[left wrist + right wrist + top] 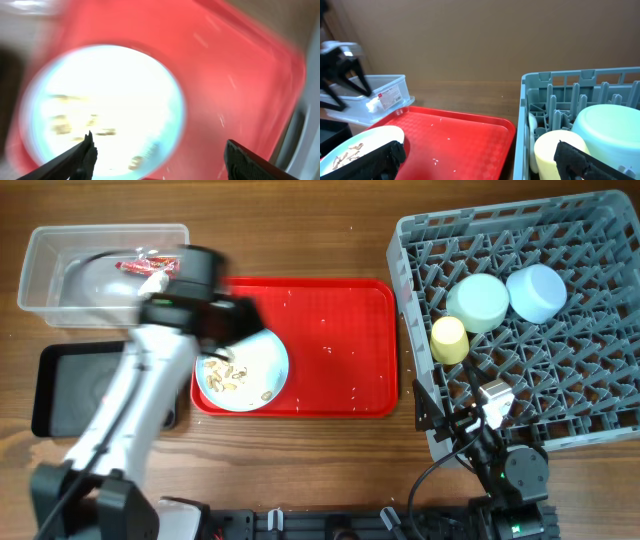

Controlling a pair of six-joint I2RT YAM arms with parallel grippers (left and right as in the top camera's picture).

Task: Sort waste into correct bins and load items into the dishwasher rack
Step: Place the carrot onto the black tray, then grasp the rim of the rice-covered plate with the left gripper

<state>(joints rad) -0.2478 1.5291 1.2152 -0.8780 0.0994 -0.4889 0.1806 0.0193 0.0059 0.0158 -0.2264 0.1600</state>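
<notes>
On the brown wood-grain bench [320, 210], a flat red plastic serving tray [330, 310] with a raised rim and a finely chequered surface sits at the centre, with white rice grains [327, 350] scattered across it. At its left end lies a round pale plate [255, 370], smooth and glossy, carrying beige food scraps [225, 375]. The left arm [130, 410], white with black joints, reaches from the near-left corner to the plate's far-left rim and shows blurred. The left claw [159, 142] hangs above the plate with its black fingers [85, 155] spread wide and nothing between them.

Beyond the arm, a clear plastic rectangular tub [40, 270] holds a red snack wrapper [140, 266] and a crumpled white tissue [154, 281]. Just in front of the tub, a shallow black rectangular tray [60, 395] lies partly under the arm.

To the right stands a large square grey plastic crate [580, 390] with a lattice of pegs. In its far-left part, a pale mint bowl [478, 302] and a light blue bowl [537, 292] sit bottoms up, just beside each other, with a small yellow cup [449, 340] next to the mint one. The right arm [515, 470] is folded low at the crate's near-left corner. The right claw [479, 150] points level toward the back, along the crate's left edge, its jaws wide apart and empty.
</notes>
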